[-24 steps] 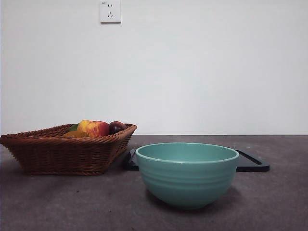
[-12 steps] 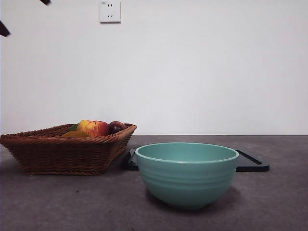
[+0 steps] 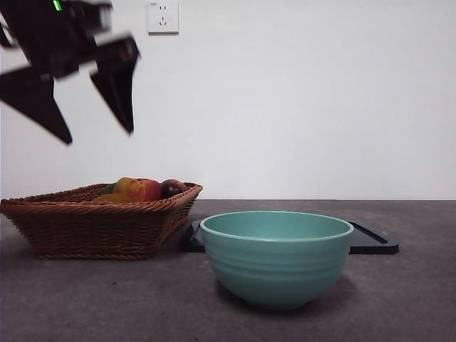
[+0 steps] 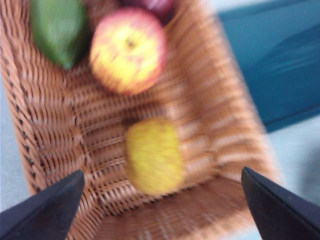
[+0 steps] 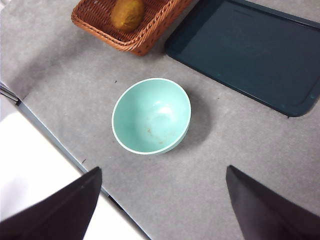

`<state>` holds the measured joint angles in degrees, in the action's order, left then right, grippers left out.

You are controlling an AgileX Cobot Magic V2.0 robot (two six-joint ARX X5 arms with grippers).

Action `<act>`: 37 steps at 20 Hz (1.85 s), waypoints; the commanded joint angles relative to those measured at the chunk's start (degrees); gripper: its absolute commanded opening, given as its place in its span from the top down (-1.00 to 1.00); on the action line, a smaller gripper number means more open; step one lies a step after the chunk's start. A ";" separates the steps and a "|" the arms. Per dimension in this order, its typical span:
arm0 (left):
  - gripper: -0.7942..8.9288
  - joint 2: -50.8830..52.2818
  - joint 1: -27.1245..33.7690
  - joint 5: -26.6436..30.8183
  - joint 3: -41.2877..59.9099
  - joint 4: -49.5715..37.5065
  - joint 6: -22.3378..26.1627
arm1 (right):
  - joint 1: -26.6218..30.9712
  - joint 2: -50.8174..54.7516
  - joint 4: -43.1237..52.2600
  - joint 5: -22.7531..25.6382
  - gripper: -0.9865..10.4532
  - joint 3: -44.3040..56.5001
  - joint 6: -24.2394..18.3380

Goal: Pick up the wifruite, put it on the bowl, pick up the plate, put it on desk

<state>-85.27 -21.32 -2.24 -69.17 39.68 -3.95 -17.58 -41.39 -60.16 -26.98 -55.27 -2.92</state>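
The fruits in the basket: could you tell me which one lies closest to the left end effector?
The brown oval kiwifruit, lying just ahead of the open left end effector. The red-and-yellow apple, green fruit and dark plum lie farther along the basket.

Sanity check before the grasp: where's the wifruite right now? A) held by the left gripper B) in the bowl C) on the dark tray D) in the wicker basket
D: the brown wifruite lies on the floor of the wicker basket, below the open left gripper; the bowl is empty.
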 commanded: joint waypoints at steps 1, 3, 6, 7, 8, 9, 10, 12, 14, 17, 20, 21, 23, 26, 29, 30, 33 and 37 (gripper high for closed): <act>-0.17 -4.20 -0.57 1.01 -1.42 -2.19 0.13 | -0.28 -0.46 0.55 -0.02 0.13 -1.07 0.37; -0.17 -7.19 -0.57 1.01 -1.42 -3.58 0.11 | -0.28 -0.46 0.55 -0.02 0.13 -1.07 0.37; -0.17 -10.88 -0.57 1.29 -1.42 -5.44 0.11 | -0.28 -0.46 0.55 -0.02 0.13 -1.07 0.37; -0.17 -11.93 -0.57 1.31 -1.42 -5.86 0.09 | -0.28 -0.46 0.57 -0.02 0.13 -1.07 0.37; -0.17 -12.92 -0.57 1.33 -1.42 -6.25 0.04 | -0.28 -0.46 0.59 -0.02 0.13 -1.07 0.37; -0.17 -13.75 -0.57 1.33 -1.42 -6.62 0.04 | -0.28 -0.46 0.61 0.00 0.13 -1.07 0.37; -0.17 -14.40 -0.57 1.36 -1.42 -6.91 0.04 | -0.28 -0.46 0.63 -0.02 0.13 -1.07 0.37; -0.16 -15.15 -0.57 1.36 -1.42 -7.85 0.02 | -0.28 -0.46 0.87 0.00 0.13 -1.07 0.37; -0.04 -15.28 -0.55 1.36 -1.42 -8.76 0.11 | -0.28 -0.46 1.03 -0.02 0.13 -1.07 0.37; -0.04 -15.43 -0.55 1.36 -1.42 -9.44 0.07 | -0.28 -0.46 1.03 0.00 0.13 -1.07 0.37; -0.05 -15.91 -0.55 1.36 -1.40 -8.87 0.02 | -0.28 -0.46 1.03 -0.02 0.13 -1.07 0.37; -0.05 -16.15 -0.55 1.36 -1.40 -8.61 -0.02 | -0.28 -0.46 1.03 -0.02 0.13 -1.07 0.37; -0.05 -16.63 -0.55 1.36 -1.40 -8.02 -0.13 | -0.28 -0.46 1.03 -0.02 0.13 -1.07 0.37; -0.03 -16.87 -0.55 1.36 -1.40 -7.58 -0.20 | -0.28 -0.46 1.03 -0.02 0.13 -1.07 0.37; 0.29 -16.87 -0.55 1.36 -1.40 -7.58 -0.20 | -0.28 -0.46 1.01 -0.02 0.13 -1.07 0.37; 0.35 -16.83 -0.55 1.36 -1.40 -7.58 -0.20 | -0.28 -0.46 1.01 -0.02 0.13 -1.07 0.37; 0.35 -15.19 -0.57 1.29 -1.42 -7.56 -0.42 | -0.28 -0.46 1.01 -0.02 0.13 -1.07 0.37; 0.35 -8.24 -1.70 -0.59 -1.62 -7.02 -1.07 | -0.28 -0.46 1.03 0.00 0.13 -1.07 0.37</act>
<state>-93.76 -22.50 -2.44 -69.23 33.04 -4.43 -17.58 -41.39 -59.61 -26.96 -55.27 -2.79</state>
